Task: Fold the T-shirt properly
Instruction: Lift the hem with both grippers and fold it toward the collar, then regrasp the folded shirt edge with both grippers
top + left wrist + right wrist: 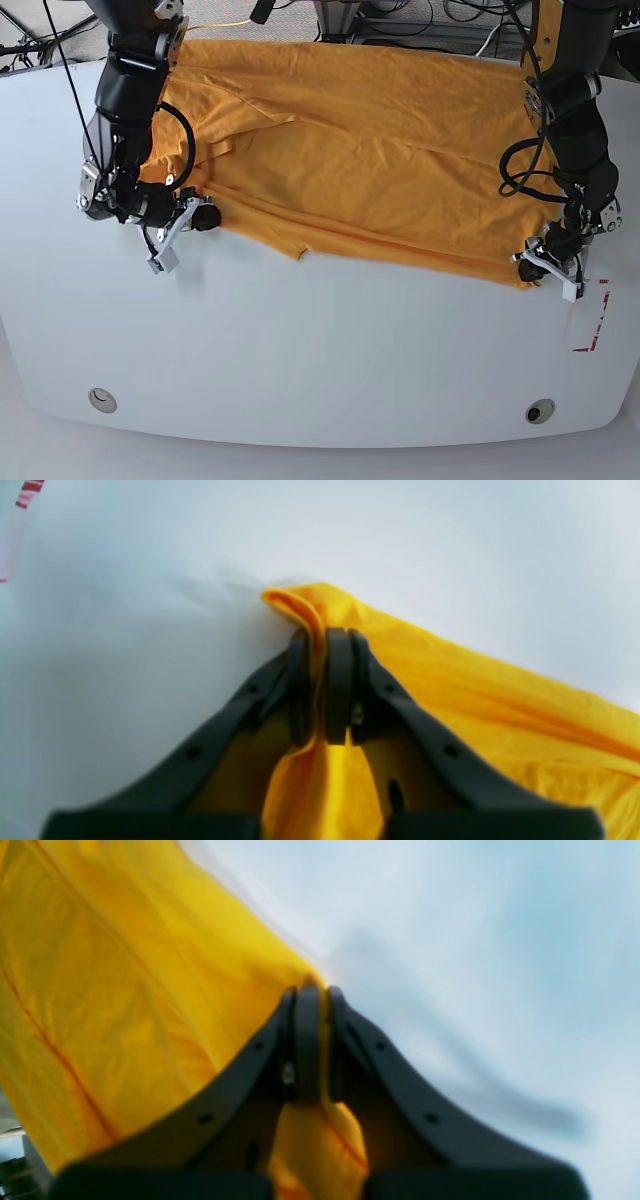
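The orange-yellow T-shirt (370, 150) lies spread wide across the back half of the white table (300, 360), wrinkled, with its near edge running roughly left to right. In the left wrist view my left gripper (320, 632) is shut on a folded corner of the T-shirt (475, 690). In the base view that left gripper (525, 262) sits at the shirt's near right corner. My right gripper (317, 990) is shut on the edge of the T-shirt (125, 965). The base view shows that right gripper (200, 215) at the shirt's near left edge. No lettering or tag shows.
A red-and-white tape mark (592, 320) lies on the table just right of the left gripper and also shows as the tape mark (27, 492) at the wrist view's corner. Two round fittings (100, 400) (540, 411) sit near the front edge. Cables hang behind the table.
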`<control>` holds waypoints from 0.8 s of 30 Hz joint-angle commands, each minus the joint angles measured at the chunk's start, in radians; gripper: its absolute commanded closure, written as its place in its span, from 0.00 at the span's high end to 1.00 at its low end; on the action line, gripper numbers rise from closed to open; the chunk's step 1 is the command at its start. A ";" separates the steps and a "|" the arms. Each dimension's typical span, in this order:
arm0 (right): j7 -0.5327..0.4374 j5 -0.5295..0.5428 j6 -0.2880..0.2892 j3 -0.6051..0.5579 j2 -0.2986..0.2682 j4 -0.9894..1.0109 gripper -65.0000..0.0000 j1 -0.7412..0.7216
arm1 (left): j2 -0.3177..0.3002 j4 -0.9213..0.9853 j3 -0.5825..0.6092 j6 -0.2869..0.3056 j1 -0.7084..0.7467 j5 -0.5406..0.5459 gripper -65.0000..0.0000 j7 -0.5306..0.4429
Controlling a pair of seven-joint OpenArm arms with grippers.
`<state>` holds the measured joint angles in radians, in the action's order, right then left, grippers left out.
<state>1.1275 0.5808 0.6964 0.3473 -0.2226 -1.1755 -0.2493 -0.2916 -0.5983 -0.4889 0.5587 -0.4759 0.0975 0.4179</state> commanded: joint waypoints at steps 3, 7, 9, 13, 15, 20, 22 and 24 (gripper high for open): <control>-0.016 0.020 0.002 0.003 -0.021 -0.059 0.00 -0.081 | -0.007 0.004 0.005 -0.024 0.004 -0.060 0.07 0.069; -0.016 0.020 0.002 0.002 -0.031 -0.059 0.00 -0.135 | -0.007 0.004 0.005 -0.024 0.004 -0.060 0.07 0.069; -0.016 0.020 0.002 -0.012 -0.042 -0.059 0.00 -0.161 | -0.007 0.004 0.005 -0.024 0.004 -0.060 0.07 0.071; -0.020 0.020 0.002 -0.069 -0.045 -0.056 0.00 -0.209 | -0.007 0.004 0.005 -0.024 0.004 -0.060 0.07 0.072; -0.030 0.018 0.002 -0.101 -0.044 -0.054 0.00 -0.229 | -0.007 0.004 0.005 -0.024 0.004 -0.060 0.07 0.072; -0.116 0.011 0.002 -0.199 -0.044 -0.050 0.00 -0.262 | -0.007 0.004 0.003 -0.024 0.016 -0.060 0.07 0.072; -0.174 -0.035 0.002 -0.241 -0.042 -0.022 0.05 -0.281 | -0.007 0.004 0.005 -0.024 0.024 -0.060 0.07 0.072; -0.215 -0.091 0.002 -0.264 -0.039 0.015 0.16 -0.307 | -0.007 0.004 0.005 -0.024 0.024 -0.060 0.07 0.072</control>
<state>0.9600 0.5179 0.6979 0.0910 -0.2520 -1.1767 -0.5018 -0.2913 -0.6003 -0.4889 0.5587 -0.4599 0.1059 0.3965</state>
